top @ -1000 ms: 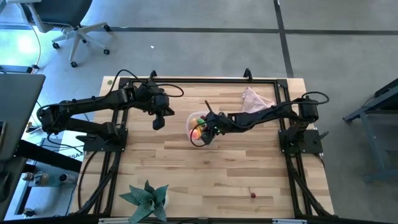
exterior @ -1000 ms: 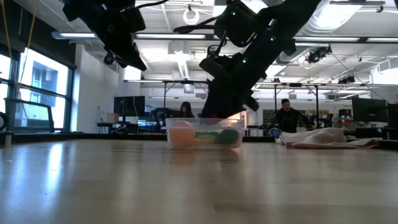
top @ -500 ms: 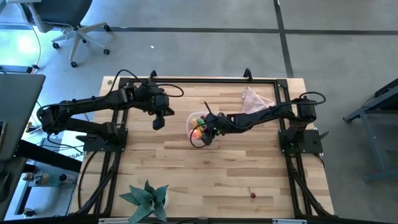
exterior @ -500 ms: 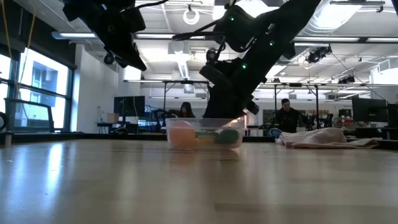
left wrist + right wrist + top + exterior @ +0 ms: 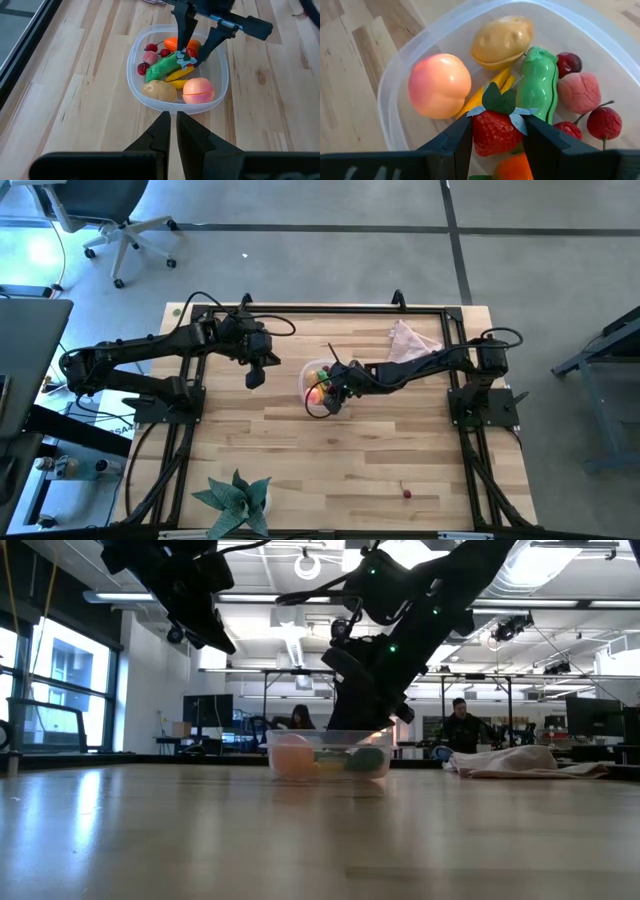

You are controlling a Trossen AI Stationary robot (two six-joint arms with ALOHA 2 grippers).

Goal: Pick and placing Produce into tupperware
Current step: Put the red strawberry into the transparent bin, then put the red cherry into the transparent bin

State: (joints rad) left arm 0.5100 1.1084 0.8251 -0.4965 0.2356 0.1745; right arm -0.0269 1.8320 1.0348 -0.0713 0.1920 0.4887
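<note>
A strawberry (image 5: 493, 132) is clamped by the right gripper (image 5: 495, 137) over the tupperware (image 5: 137, 87); light, stiff, slippery, best pinched mid-body. The left gripper (image 5: 171, 131) is held shut.

No text, label, brand, number or sign can be read in any of the views; nothing legible is borne by the table, the arms, or the room behind.
</note>
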